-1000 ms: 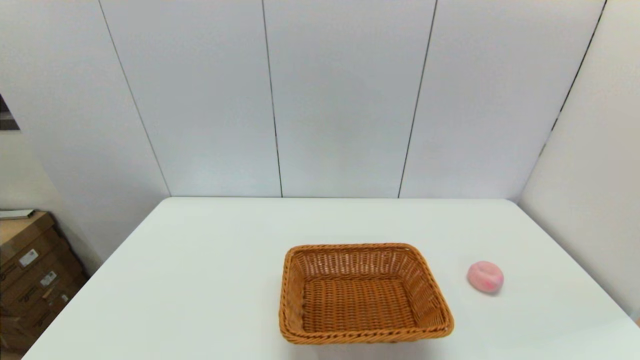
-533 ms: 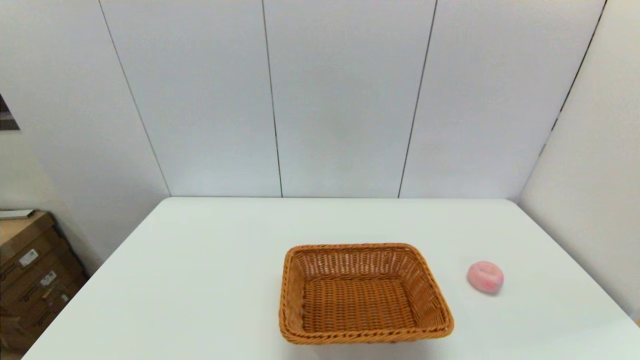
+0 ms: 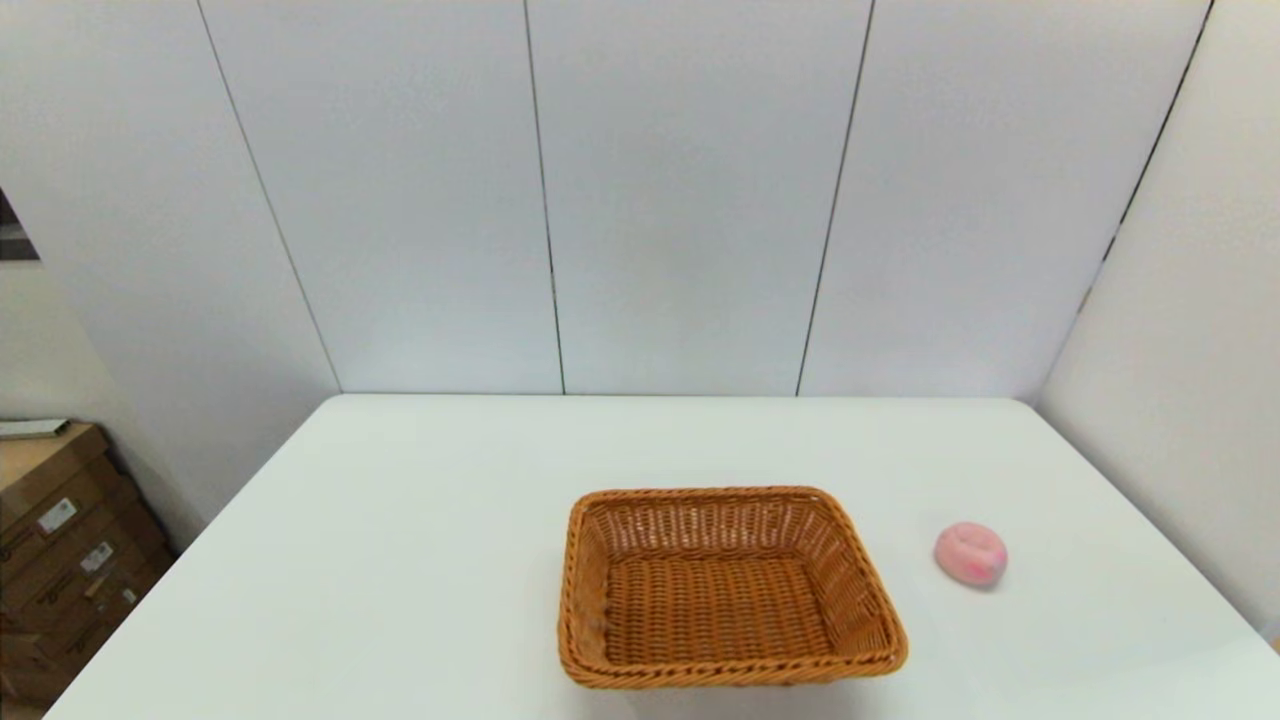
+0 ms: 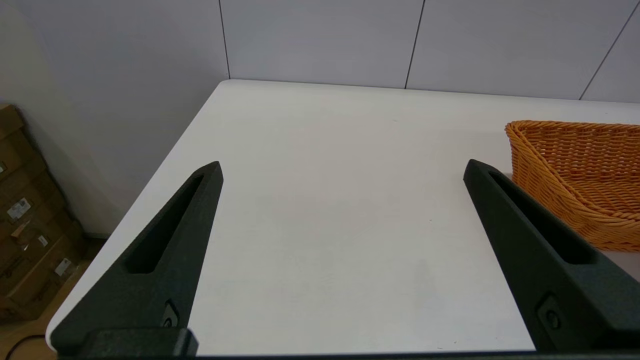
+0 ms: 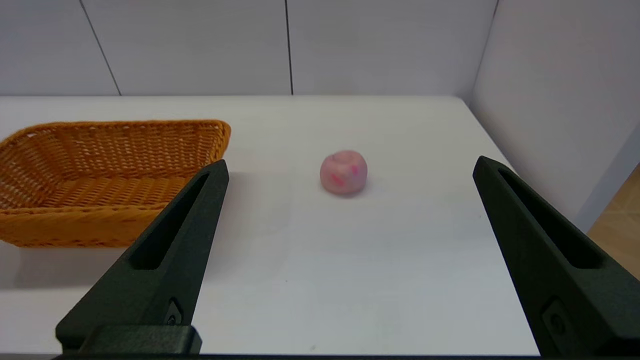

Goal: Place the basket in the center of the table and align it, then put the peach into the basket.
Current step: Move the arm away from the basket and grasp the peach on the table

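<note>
Carrying everything is the white worktop (image 3: 400, 560), with both arms drawn back at its near edge and neither showing in the head view; the basket (image 3: 725, 585) sits close to that near edge, a little right of the worktop's middle line, its long axis running left to right and roughly square with the near edge; by my reading it wants pushing toward the far edge to reach the centre; the left pincer (image 4: 342, 167) is spread wide and empty, the basket's left end lying just ahead and to its right; the right pincer (image 5: 350, 165) is likewise wide and empty, aimed almost straight at the peach (image 5: 343, 171); the peach rests on the worktop right of the basket, clear of its rim, toward the right edge; the right arm is plainly the nearer one for it.
</note>
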Motion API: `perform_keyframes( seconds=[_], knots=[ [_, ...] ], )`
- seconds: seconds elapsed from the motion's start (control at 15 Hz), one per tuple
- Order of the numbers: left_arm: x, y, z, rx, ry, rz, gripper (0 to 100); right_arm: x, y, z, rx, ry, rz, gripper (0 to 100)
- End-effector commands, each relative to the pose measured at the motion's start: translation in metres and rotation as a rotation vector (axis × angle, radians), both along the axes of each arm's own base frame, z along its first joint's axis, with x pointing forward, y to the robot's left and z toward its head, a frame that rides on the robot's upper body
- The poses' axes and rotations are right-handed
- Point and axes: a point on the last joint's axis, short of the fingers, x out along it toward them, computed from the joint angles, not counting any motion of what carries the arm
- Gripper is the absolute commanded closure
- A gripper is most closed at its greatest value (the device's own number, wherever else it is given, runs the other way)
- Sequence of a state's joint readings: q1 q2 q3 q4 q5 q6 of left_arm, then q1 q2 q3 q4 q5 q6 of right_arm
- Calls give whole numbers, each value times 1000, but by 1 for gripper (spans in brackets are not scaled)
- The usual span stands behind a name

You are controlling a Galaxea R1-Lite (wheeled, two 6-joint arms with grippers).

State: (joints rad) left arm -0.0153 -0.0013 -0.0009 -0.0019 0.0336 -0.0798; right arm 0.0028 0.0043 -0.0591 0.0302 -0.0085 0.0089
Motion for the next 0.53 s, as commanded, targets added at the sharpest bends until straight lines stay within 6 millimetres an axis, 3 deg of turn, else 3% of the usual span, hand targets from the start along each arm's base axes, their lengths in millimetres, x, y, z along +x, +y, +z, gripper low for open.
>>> perform_keyframes(
  seconds=[0.07, 0.2, 0.27, 0.4, 0.53],
  knots=[
    [0, 0, 0, 0, 1, 0, 0, 27, 0, 52, -42, 456, 11, 0],
    [0, 0, 0, -2, -1, 0, 0, 95, 0, 76, -43, 678, 6, 0],
    [0, 0, 0, -2, -1, 0, 0, 122, 0, 75, -43, 735, 6, 0],
    [0, 0, 0, -2, -1, 0, 0, 173, 1, 61, -47, 810, 10, 0],
    [0, 0, 0, -1, 1, 0, 0, 211, 2, 42, -50, 844, 12, 0]
  ],
)
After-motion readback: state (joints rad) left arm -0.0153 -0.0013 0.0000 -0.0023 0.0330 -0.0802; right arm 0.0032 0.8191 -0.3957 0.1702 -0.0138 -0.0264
